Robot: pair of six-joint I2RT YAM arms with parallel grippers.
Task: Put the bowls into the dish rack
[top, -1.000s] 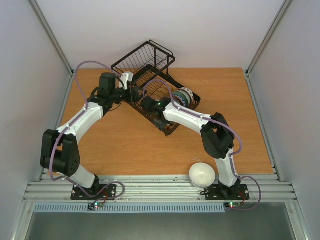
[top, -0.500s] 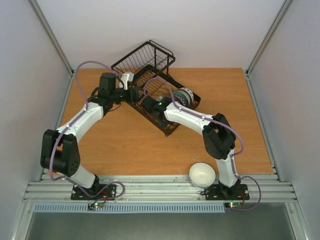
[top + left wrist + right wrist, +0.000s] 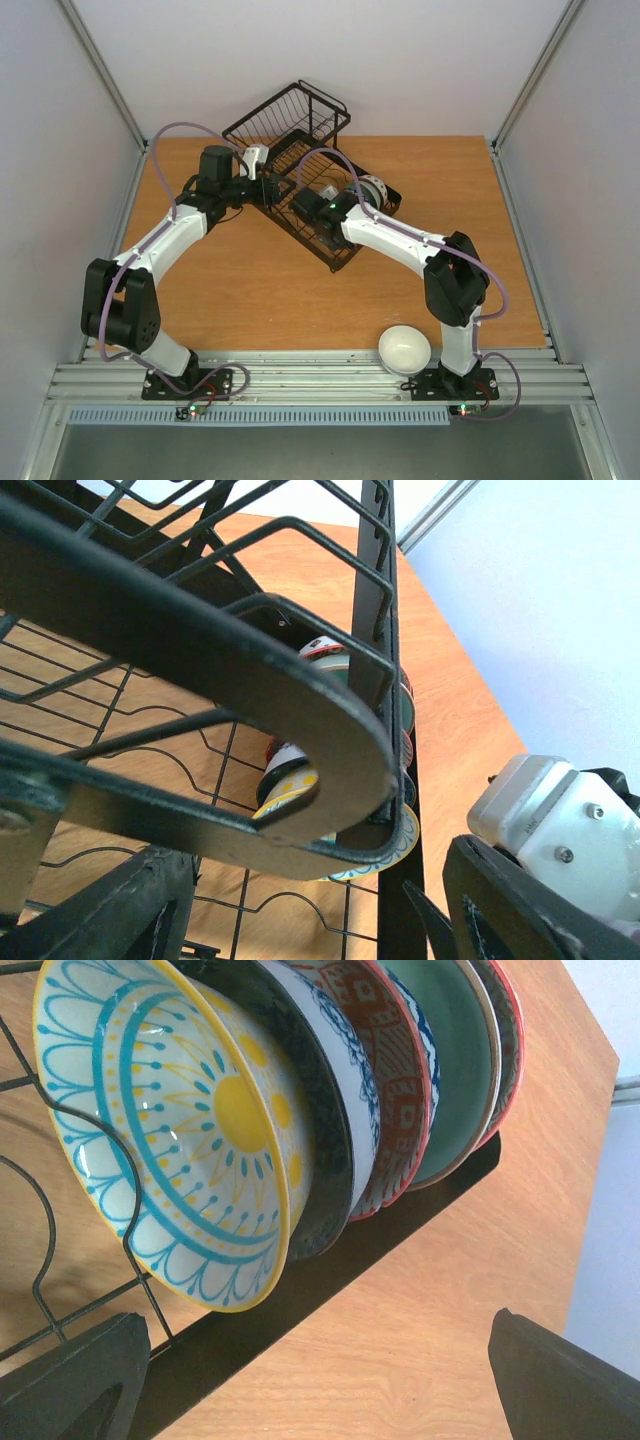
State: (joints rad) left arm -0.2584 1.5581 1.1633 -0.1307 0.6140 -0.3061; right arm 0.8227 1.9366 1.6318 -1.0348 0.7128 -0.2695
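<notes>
Okay, right tool (image 3: 318, 1355) is over the dish rack (image 3: 290, 120) at 12 o'clock on the bench (image 3: 250, 290), fingers spread wide with nothing between them. Left tool (image 3: 320, 900) sits at the rack's 9 o'clock side, fingers also apart, with the rack rim (image 3: 200, 650) crossing close above them; can't tell if it touches.

Racked bowls (image 3: 372, 190) stand on edge in the dividers, packed together: yellow-and-turquoise bowl (image 3: 190, 1130) in front, green bowl (image 3: 455, 1070) further back. The white bowl (image 3: 405, 348) is not loaded. It sits upright at 5 o'clock, right on the near bench edge, just beside the right arm's base.

My read is you're clearing the rack so you can fetch the white one. Lift straight up before swinging, because the divider wire (image 3: 45, 1210) is close under the left finger and a sideways pull could snag it or tip the row.

For the pickup, come from above and pinch the rim on the far side. The near side has no room, with the base and the bench edge right there. Open wood runs from 6 to 9 o'clock and through the centre, so carry across there. The free dividers look to be at the 9 o'clock end of the row, beside the yellow one
</notes>
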